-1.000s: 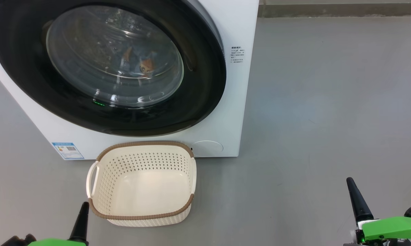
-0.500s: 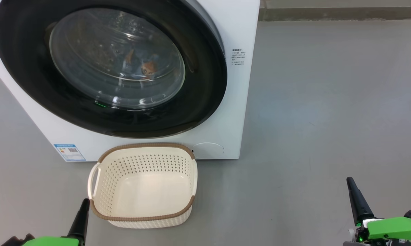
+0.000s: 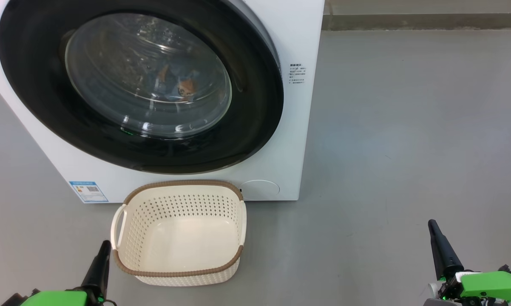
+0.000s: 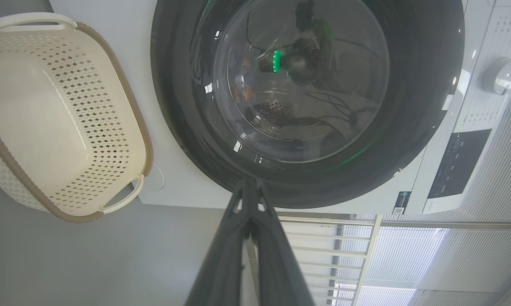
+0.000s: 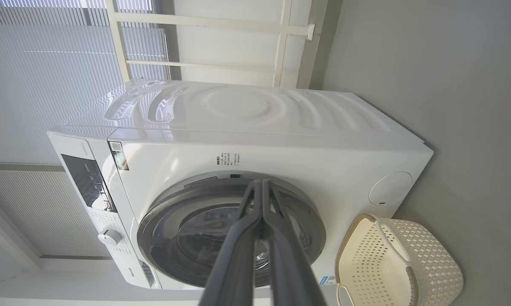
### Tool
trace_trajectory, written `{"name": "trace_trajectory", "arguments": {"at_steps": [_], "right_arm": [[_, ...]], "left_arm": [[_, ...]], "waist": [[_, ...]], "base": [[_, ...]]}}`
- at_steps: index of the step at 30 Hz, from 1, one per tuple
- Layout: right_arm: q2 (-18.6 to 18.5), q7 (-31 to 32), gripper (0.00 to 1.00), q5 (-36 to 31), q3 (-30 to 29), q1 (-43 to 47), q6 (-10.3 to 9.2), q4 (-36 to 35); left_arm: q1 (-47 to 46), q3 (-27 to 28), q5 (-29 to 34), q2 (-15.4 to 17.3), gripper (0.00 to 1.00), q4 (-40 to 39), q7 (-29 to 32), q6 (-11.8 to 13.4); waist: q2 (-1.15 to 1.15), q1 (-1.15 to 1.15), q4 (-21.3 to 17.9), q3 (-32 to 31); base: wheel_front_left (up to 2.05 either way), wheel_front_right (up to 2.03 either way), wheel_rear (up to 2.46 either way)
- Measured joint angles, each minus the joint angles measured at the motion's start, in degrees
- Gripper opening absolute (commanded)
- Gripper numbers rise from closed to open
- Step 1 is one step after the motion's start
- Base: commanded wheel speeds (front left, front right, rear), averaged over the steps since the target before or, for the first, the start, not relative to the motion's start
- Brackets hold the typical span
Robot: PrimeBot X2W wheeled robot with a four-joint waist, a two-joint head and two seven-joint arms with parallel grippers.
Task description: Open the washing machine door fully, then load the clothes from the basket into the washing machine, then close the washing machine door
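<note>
Though dim, clothes (image 3: 183,87) perhaps inside washing machine (image 3: 296,127)

washing machine door (image 3: 255,106) closed | clothes (image 3: 183,87) inside, behind glass | basket (image 3: 179,272) empty, before washing machine (image 3: 298,34)

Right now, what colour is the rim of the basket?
Brown, woven-look, on the cream basket; the head view shows it best.
</note>
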Motion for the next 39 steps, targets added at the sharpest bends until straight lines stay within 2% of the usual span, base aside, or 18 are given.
{"name": "trace_trajectory", "arguments": {"at_steps": [4, 39], "right_arm": [[0.3, 0.5, 0.00, 1.4, -0.3, 0.0, 0.00, 0.0], [0.5, 0.5, 0.00, 1.9, -0.9, 0.0, -0.01, 0.0]], "left_arm": [[-0.1, 0.1, -1.8, 0.0, 0.00, 0.0, 0.5, 0.0], [-0.1, 0.3, -1.8, -0.1, 0.00, 0.0, 0.8, 0.0]], "waist": [[0.00, 0.00, 0.0, -0.1], [0.00, 0.01, 0.0, -0.1]], "base": [[0.00, 0.00, 0.00], [0.00, 0.00, 0.00]]}}
